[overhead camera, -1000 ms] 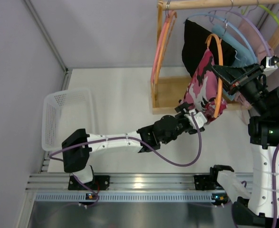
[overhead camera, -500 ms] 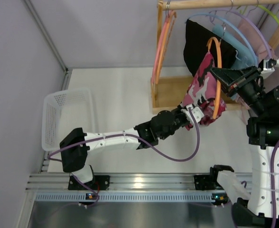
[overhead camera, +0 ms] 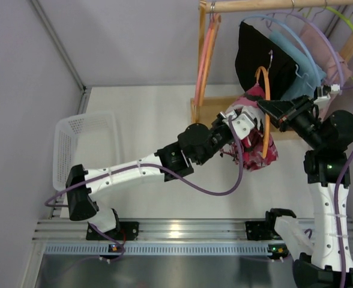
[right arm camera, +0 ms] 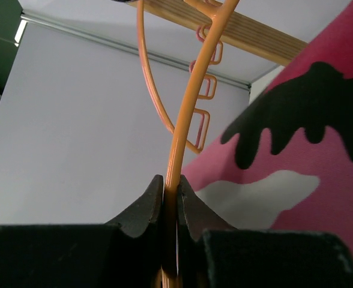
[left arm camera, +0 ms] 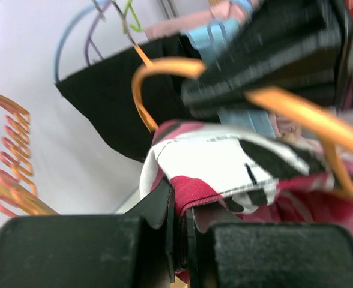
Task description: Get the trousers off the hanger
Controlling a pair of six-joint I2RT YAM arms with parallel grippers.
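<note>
The wooden rack (overhead camera: 212, 117) stands beyond both grippers, with the black trousers (overhead camera: 251, 57) hanging from it past the right fingertips, untouched. The camo trousers (overhead camera: 259, 153) are off the rack, draped in a bunch over the orange hanger (overhead camera: 266, 99) between the 2 arms. The right gripper (overhead camera: 266, 107) is clamped on the hanger's orange arm, which rises straight out from between its fingers in the right wrist view, with camo cloth just to their right. The left gripper (overhead camera: 236, 120) is pinched shut on a folded edge of the camo cloth, and the rest of the cloth bulges just ahead of and above its fingertips (left arm camera: 164, 201), under the hanger's arm. The cloth's long axis seems to run along the hanger loop, hanging down from it toward the table, though the bunching makes this hard to judge. The left arm is the 1 on the cloth, so the pull likely falls to it: back along its own fingers, away from the right gripper, while the right holds the hanger.
</note>
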